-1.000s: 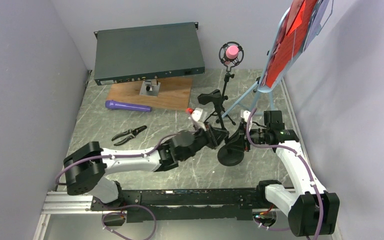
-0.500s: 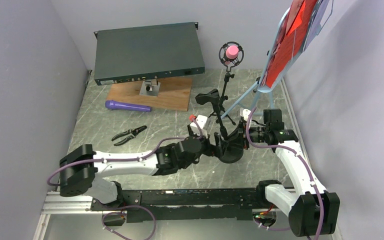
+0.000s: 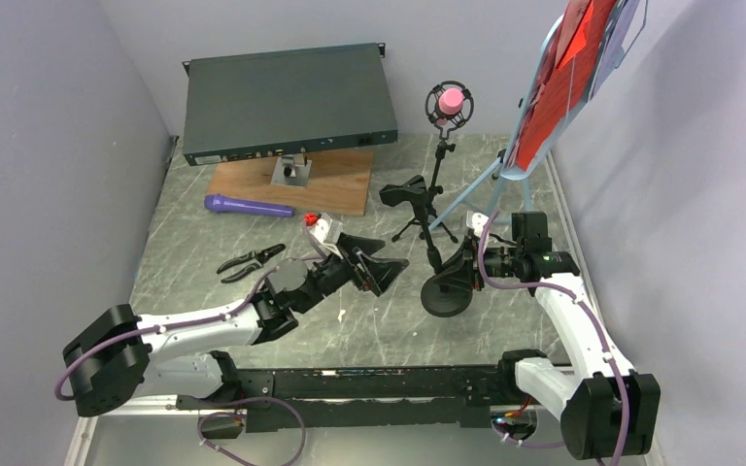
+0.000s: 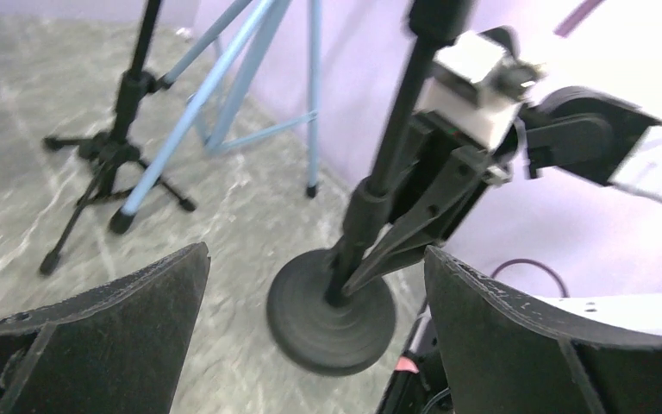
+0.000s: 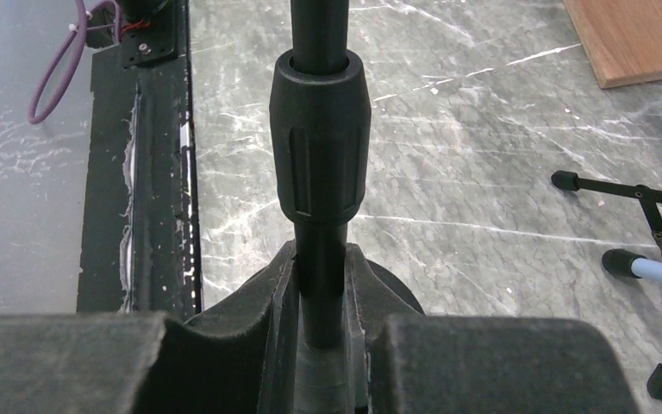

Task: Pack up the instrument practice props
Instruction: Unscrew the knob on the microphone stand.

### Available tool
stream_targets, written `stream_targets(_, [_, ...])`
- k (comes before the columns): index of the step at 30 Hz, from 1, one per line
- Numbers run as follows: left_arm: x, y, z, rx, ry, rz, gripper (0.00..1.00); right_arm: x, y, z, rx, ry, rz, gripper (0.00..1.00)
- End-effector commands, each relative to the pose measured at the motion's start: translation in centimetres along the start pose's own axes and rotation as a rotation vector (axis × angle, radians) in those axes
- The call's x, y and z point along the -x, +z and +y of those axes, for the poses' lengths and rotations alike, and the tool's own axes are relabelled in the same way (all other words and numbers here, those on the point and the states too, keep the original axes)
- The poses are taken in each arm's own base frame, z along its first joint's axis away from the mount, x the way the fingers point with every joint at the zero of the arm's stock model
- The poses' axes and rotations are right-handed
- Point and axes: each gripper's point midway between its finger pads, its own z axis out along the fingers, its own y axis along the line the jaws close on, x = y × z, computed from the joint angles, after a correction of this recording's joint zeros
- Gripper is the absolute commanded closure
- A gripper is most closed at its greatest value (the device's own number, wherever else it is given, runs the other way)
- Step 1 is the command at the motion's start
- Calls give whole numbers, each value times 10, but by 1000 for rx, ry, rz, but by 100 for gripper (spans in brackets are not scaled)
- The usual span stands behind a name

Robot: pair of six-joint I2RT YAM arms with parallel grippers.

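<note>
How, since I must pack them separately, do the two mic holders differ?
The round-base holder stands on a flat disc, the tripod holder on three legs. The right gripper clamps the round-base holder; the tripod holder stands free, carrying the pink microphone. Both are black.

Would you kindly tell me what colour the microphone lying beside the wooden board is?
The microphone is purple, clearest in the top external view.

It looked like a robotics lab test cell: plain lavender-grey partition walls (image 3: 49, 146) boxed in a grey marbled bench (image 3: 369, 330), and white-and-black left (image 3: 194, 325) and right (image 3: 583, 320) robot arms were bolted to a black metal rail (image 3: 369, 383) at its near edge.
</note>
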Motion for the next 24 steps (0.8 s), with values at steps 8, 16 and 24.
stream_targets(8, [59, 27, -56, -259, 50, -228, 1, 23, -1, 6, 49, -98, -72, 100])
stream_targets(16, [62, 50, -56, -244, 40, -234, 12, 24, -1, 8, 53, -101, -73, 100])
stream_targets(24, [14, 53, -64, -341, 89, -13, 11, 26, -1, 9, 57, -109, -76, 100])
